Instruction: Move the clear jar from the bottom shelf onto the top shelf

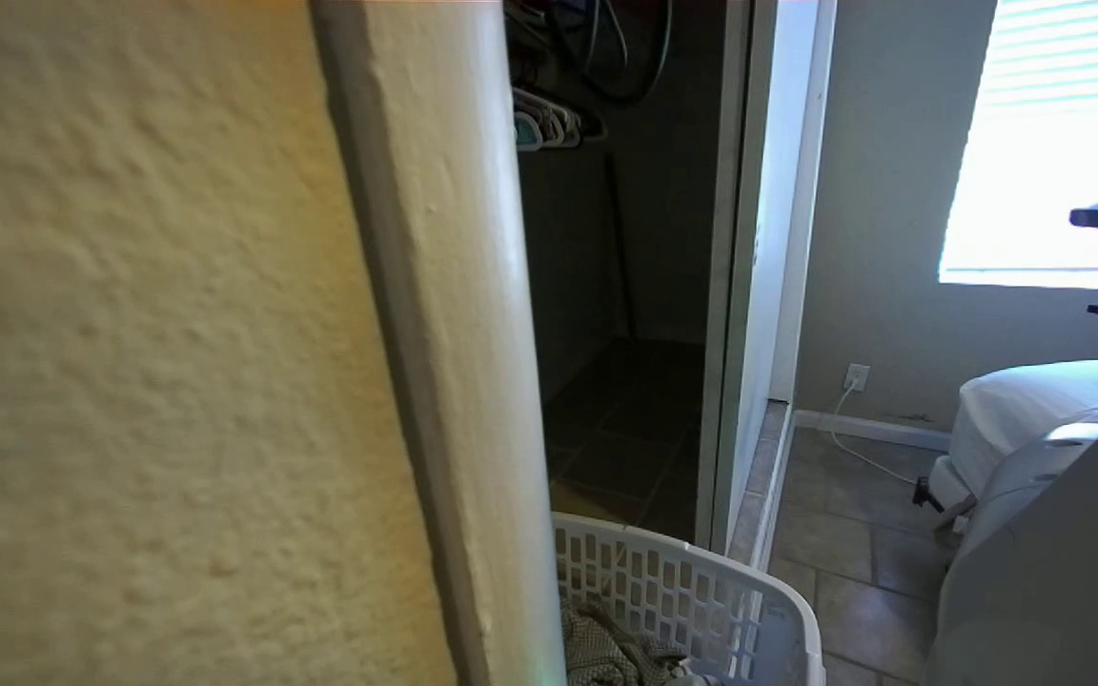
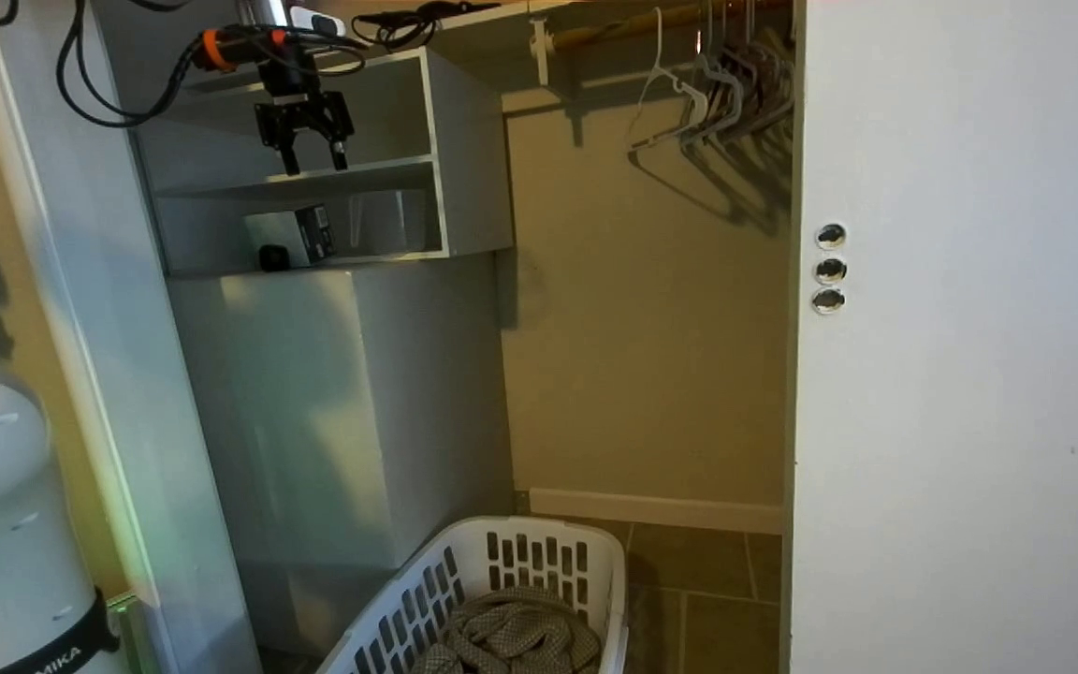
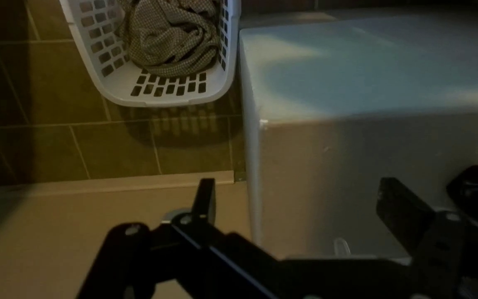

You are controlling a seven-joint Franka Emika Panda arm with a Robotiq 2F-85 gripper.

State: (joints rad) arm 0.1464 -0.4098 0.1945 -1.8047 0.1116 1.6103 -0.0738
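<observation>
The clear jar [image 2: 394, 222], a see-through straight-sided container, stands upright on the bottom shelf [image 2: 431, 254], near its right side wall. In the wrist view only a small clear loop [image 3: 341, 247], perhaps its handle, shows beyond my gripper; the rest is hidden. The top shelf board [image 2: 389, 168] is above the jar. My gripper [image 2: 316, 167] points down, open and empty, with its fingertips at about the height of the top shelf board, left of and higher than the jar. In the wrist view the gripper's [image 3: 297, 191] two fingers are wide apart with nothing between them.
A box [image 2: 282, 234] and a black round object [image 2: 273, 257] stand left of the jar; the black object also shows in the wrist view [image 3: 475, 191]. The cabinet side wall [image 2: 469, 159] bounds the shelves. A laundry basket [image 2: 619, 580], hangers [image 2: 689, 103] and a white door [image 2: 960, 393] are nearby.
</observation>
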